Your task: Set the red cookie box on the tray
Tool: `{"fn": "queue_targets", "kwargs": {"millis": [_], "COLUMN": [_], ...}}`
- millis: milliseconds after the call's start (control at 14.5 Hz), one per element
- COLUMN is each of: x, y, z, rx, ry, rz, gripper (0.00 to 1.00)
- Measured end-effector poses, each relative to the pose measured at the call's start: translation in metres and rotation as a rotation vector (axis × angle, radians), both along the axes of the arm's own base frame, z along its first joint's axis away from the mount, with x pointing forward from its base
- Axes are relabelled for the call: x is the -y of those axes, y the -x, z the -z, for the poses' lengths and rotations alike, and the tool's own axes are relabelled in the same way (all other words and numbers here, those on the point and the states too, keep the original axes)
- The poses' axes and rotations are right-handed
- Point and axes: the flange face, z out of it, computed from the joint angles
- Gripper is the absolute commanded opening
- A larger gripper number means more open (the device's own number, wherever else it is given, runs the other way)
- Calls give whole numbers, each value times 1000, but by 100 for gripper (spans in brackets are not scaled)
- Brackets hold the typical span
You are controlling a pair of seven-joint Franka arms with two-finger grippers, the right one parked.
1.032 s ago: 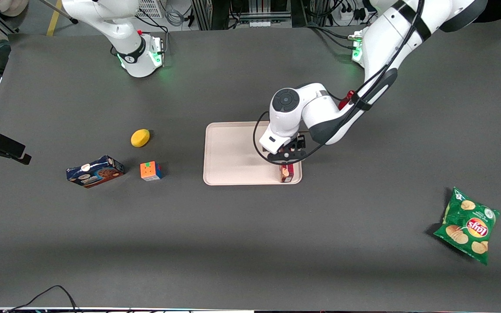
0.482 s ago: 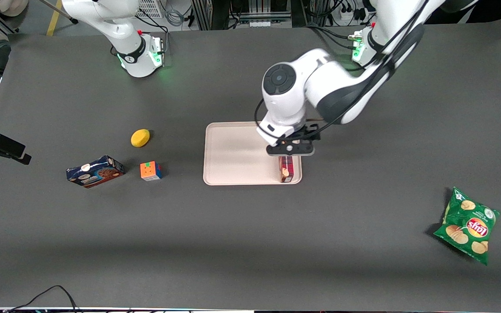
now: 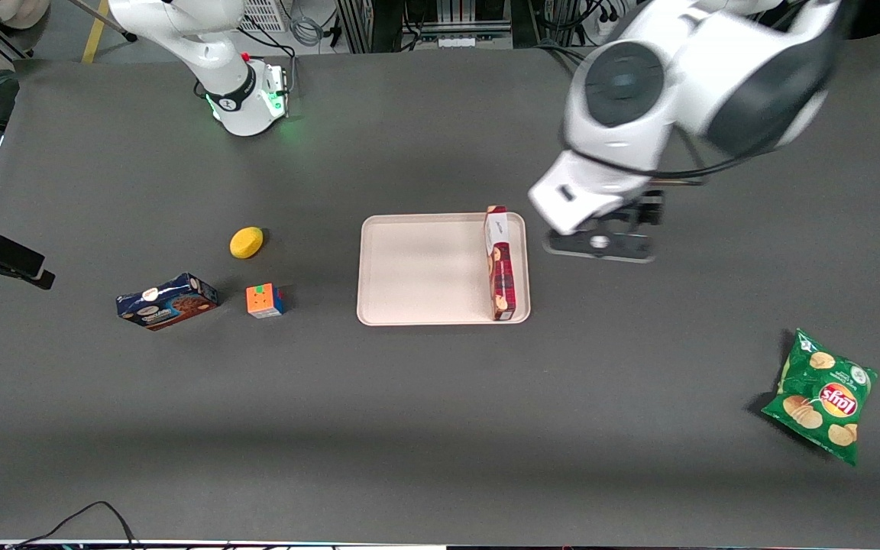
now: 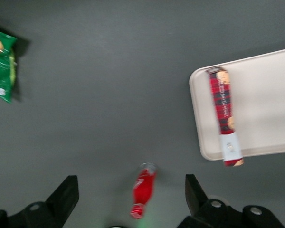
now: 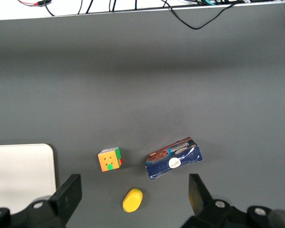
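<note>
The red cookie box (image 3: 499, 263) lies on the tray (image 3: 417, 267), lengthwise along the tray's edge toward the working arm's end. Its white end panel points away from the front camera and reaches the rim. Seen from the left wrist, the same red cookie box (image 4: 222, 107) rests along the short edge of the tray (image 4: 261, 104). The left arm's gripper (image 3: 599, 244) hangs high above bare table beside the tray, toward the working arm's end, apart from the box. From the wrist, the gripper (image 4: 131, 184) stands open with nothing between its fingers.
A red bottle (image 4: 143, 190) lies on the table under the gripper. A green chips bag (image 3: 822, 393) sits toward the working arm's end, near the front. A blue cookie box (image 3: 167, 301), a colour cube (image 3: 265, 300) and a yellow lemon (image 3: 246, 242) lie toward the parked arm's end.
The gripper, which was down over the box on the tray, has let go, risen, and swung off the tray toward the working arm's end. The box stays on the tray.
</note>
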Motion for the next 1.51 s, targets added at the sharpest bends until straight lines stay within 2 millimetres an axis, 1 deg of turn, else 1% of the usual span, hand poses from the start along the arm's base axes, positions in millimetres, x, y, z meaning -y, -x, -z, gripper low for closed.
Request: {"fn": "queue_targets", "kwargs": {"millis": [69, 206, 275, 344, 413, 482, 550, 619, 757, 826, 894, 1032, 1170, 1307, 1514], "x": [-33, -109, -147, -180, -205, -222, -233, -238, -239, -239, -240, -244, -250, -257, -260], "y": [-10, -26, -32, -34, -35, -36, -36, -34, -22, -15, -9, -3, -1, -2, -2], "z": [-15, -43, -54, -60, -61, -57, -49, -37, -15, -8, -7, -12, -17, -18, -20], "rx": [-4, 1, 5, 6, 5, 15, 37, 59, 72, 68, 67, 79, 90, 93, 97], "ry": [22, 69, 92, 114, 131, 139, 143, 147, 157, 169, 177, 183, 184, 184, 185], "rz": [19, 30, 14, -12, -40, -62, -79, -86, -89, -92, -96, -103, -112, -125, -131], "gripper": [100, 100, 100, 100, 100, 100, 100, 100, 100, 100, 100, 100, 100, 100, 100]}}
